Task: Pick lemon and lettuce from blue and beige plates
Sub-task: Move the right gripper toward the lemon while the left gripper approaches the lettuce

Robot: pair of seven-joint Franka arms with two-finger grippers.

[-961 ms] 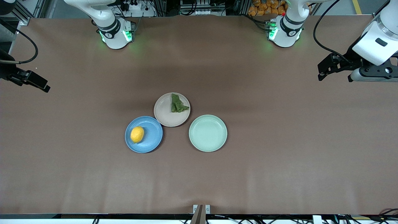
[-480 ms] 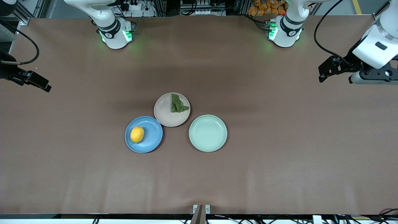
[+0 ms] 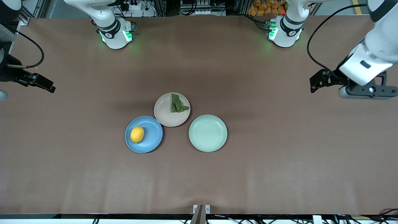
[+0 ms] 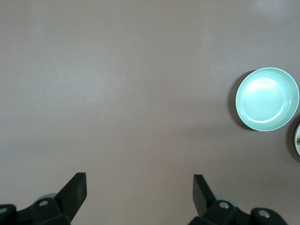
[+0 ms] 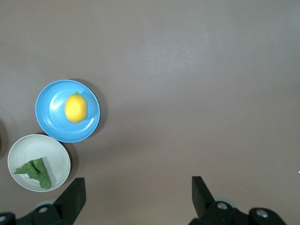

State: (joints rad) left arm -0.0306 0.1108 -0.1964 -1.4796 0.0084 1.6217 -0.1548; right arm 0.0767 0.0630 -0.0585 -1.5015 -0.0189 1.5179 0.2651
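Table [image 3: 279, 174] mid-span holds lemon [image 3: 137, 134] and lettuce [image 3: 178, 104], well apart from both claws.

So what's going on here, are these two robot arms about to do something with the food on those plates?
Nothing is being handled yet. The lemon sits on the blue plate and the lettuce on the beige plate; a mint green plate beside them holds nothing. The left gripper hangs open over bare table at its arm's end, and the right gripper hangs open over bare table at the other end. Both are well away from the plates.
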